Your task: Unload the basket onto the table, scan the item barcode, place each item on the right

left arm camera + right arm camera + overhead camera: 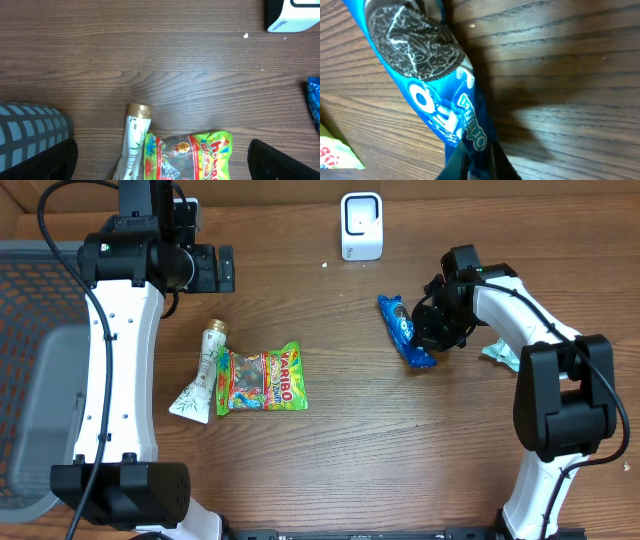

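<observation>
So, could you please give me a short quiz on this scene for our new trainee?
1. True or false: the right end effector is shut on the Oreo packet.
2. Which item touches the Haribo bag? A) scanner B) gold-capped tube C) basket
3. Fill in: the left end effector is ____ (open or shut).
Key: 1 true; 2 B; 3 open.

Haribo bag (265,380) lies touching a white tube (205,370); grey mesh basket (30,300) far left.
</observation>
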You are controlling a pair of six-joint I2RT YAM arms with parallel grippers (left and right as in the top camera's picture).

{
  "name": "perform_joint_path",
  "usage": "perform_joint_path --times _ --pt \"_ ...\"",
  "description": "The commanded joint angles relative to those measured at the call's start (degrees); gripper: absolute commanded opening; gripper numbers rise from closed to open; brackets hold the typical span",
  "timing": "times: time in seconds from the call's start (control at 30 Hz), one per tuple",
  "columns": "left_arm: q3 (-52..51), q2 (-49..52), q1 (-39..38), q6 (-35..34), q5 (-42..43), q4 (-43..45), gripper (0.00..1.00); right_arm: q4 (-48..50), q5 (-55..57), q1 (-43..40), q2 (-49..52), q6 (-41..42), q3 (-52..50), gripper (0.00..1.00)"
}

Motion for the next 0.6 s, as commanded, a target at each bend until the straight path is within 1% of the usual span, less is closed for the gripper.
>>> perform_joint_path --times 0.0,0.17,0.23,0.5,0.57 --pt "-0.2 -0.1 -0.4 -1.0 0.4 0.0 1.00 0.1 -1.5 0.1 -4.9 -1.2 0.6 0.04" --pt "-0.2 -0.1 -0.4 -1.0 0.4 0.0 1.00 -0.8 -1.9 0.1 -6.8 -1.6 0.6 0.04" --pt "-0.2 -0.1 -0.4 -1.0 0.4 0.0 1.00 -1.2 -3.7 0.1 -7.8 -2.8 0.6 0.04" --pt "-0.2 -0.1 -0.4 -1.0 0.4 0.0 1.00 -2.7 -16.5 -0.7 -10.7 -4.2 0.6 0.04" --pt "-0.2 -0.1 -0.4 -1.0 0.4 0.0 1.00 -3.6 -20.6 -0.7 -10.7 -6.0 0.6 0.04"
